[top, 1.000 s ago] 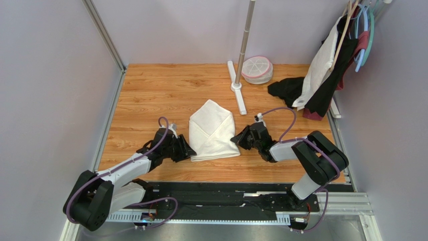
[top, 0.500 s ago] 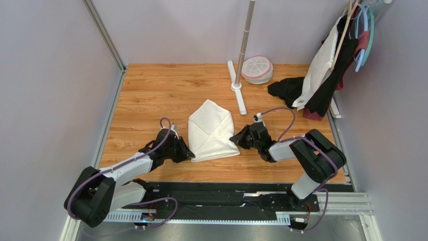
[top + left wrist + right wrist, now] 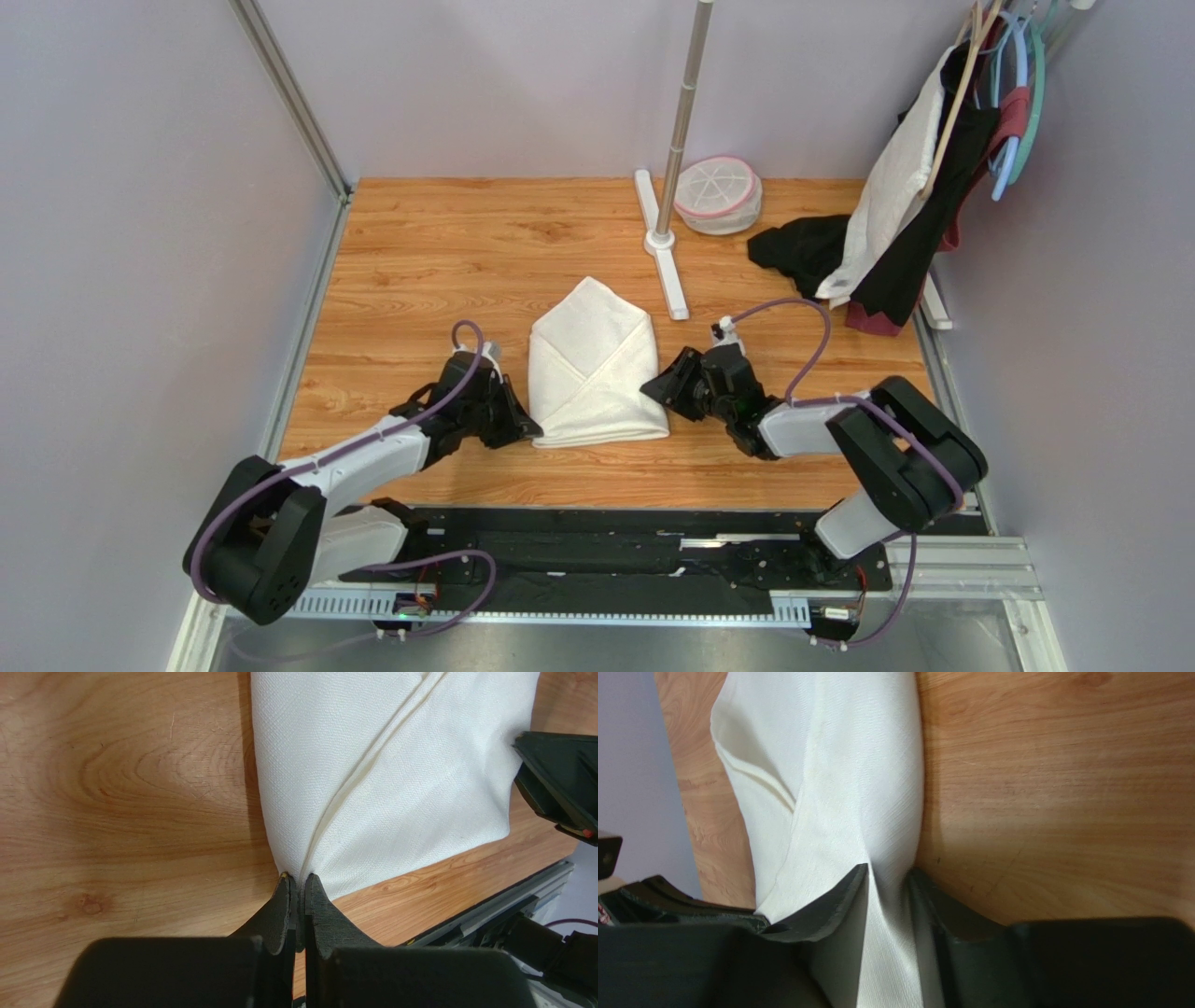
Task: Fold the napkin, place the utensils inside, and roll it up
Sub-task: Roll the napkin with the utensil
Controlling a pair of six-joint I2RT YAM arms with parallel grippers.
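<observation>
Found left gripper point(image 3: 526, 427) lower left of centre, jaws closed, seemingly pinching napkin point(image 3: 596, 371) corner. Noted napkin folded, flat on wooden table point(image 3: 421, 252), frame centre. Found right gripper point(image 3: 657, 385) just right, jaws parted, cloth ridge between.

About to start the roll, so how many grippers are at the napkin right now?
2. The left gripper is shut at the napkin's near-left corner; whether it pinches cloth is unclear. The right gripper, jaws parted, straddles a cloth ridge at the near-right edge.
</observation>
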